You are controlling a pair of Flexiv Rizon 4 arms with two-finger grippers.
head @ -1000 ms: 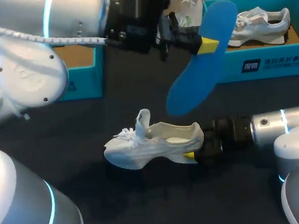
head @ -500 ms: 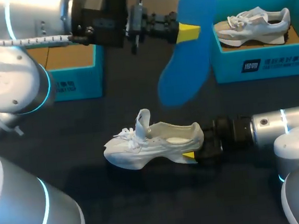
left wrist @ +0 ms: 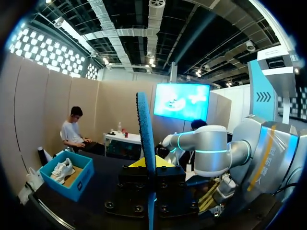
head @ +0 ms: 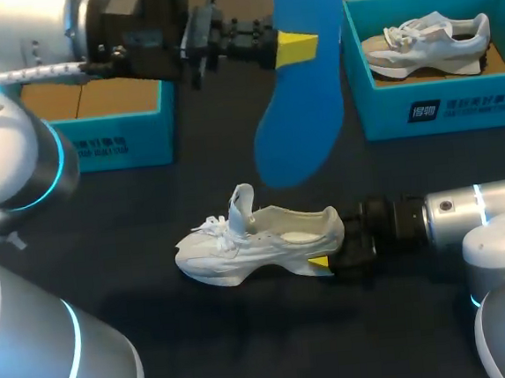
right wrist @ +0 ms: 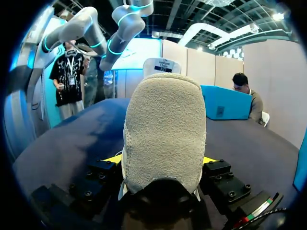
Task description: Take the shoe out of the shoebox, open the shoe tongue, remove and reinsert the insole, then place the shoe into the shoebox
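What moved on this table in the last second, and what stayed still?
The left jaws, shut on the blue insole, carried it toward the robot's left, and it swung from slanted to nearly vertical in the head view. Nothing was grabbed or released. The right jaws stayed shut on the heel of the white shoe; the shoe did not move.

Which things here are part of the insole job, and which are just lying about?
In the job: blue insole in the left hand; white shoe, heel in the right hand; left shoebox, probably its box.
Lying about: right shoebox; second shoe inside it.
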